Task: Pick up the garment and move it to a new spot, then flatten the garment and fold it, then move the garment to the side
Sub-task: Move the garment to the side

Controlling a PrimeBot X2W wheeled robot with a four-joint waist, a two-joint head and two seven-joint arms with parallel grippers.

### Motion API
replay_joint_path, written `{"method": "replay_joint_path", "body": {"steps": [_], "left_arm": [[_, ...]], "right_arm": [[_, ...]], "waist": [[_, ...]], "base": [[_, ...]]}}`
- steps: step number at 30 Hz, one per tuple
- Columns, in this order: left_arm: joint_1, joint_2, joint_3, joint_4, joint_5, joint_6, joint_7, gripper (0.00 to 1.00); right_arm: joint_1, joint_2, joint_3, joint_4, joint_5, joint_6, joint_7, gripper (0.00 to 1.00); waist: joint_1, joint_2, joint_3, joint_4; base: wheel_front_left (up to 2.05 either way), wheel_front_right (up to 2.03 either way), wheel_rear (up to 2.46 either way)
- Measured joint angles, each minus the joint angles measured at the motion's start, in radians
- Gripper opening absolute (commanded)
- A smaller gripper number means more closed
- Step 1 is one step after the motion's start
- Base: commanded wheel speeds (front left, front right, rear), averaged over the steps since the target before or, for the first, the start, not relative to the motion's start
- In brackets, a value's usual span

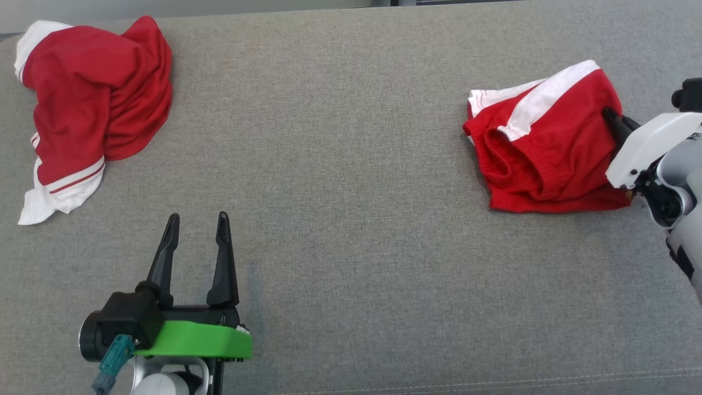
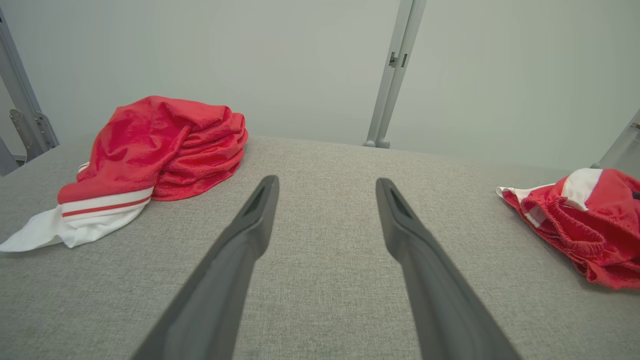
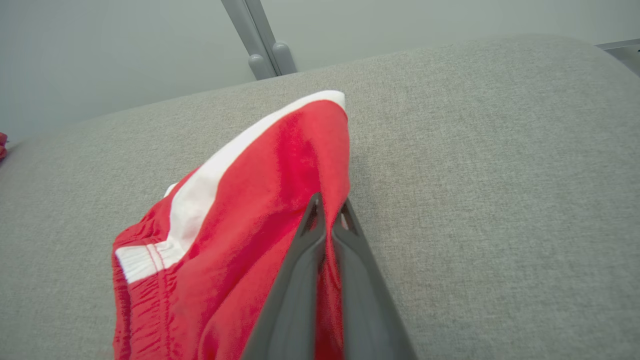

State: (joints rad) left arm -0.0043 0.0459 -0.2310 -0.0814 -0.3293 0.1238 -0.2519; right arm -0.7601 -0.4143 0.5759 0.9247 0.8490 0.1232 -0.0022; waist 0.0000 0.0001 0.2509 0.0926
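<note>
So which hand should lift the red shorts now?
The right hand: it is shut on the red shorts. The left hand is open above bare grey cushion, far from them.

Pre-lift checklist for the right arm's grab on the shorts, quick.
1. Right gripper shut on the red shorts: ok, fabric is pinched between the fingers.
2. Number of layers caught: cannot tell.
3. Grip spot: ok, at the shorts' right edge, away from the waistband.
4. Left gripper open and apart from both garments: ok.
5. Crumpled red garment apart from the shorts: ok, it lies far left.
6. Room on the grey cushion between the garments for a new spot: ok.
</note>
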Motion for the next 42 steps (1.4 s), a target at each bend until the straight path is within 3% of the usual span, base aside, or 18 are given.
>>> {"method": "replay_joint_path", "body": {"steps": [18,22,40,41,42], "left_arm": [[-0.058,0.011,-0.04,-0.107,0.072,0.0,0.0,1.0],[-0.06,0.017,-0.046,-0.123,0.089,0.0,0.005,1.0],[-0.09,0.033,-0.055,-0.153,0.107,0.0,0.032,1.0],[-0.091,0.033,-0.054,-0.154,0.107,0.0,0.032,1.0],[-0.092,0.033,-0.054,-0.154,0.107,0.0,0.033,1.0]], "right_arm": [[-0.178,-0.186,0.006,0.054,-0.079,-0.003,0.03,0.0],[-0.216,-0.194,0.005,0.055,-0.091,-0.014,0.03,0.0],[-0.287,-0.242,0.053,0.089,-0.213,-0.111,-0.039,0.0],[-0.287,-0.242,0.055,0.094,-0.222,-0.117,-0.043,0.06],[-0.287,-0.242,0.055,0.097,-0.227,-0.124,-0.05,0.23]], "waist": [[0.0,0.0,0.13,-0.014],[0.0,0.0,0.157,-0.018],[0.0001,0.0,0.235,-0.015],[0.0001,0.0,0.237,-0.015],[0.0001,0.0,0.238,-0.014]], "base": [[0.0,0.0,0.0],[0.0,0.0,0.0],[0.0,0.0,0.0],[0.0,0.0,0.0],[0.0,0.0,0.0]]}}
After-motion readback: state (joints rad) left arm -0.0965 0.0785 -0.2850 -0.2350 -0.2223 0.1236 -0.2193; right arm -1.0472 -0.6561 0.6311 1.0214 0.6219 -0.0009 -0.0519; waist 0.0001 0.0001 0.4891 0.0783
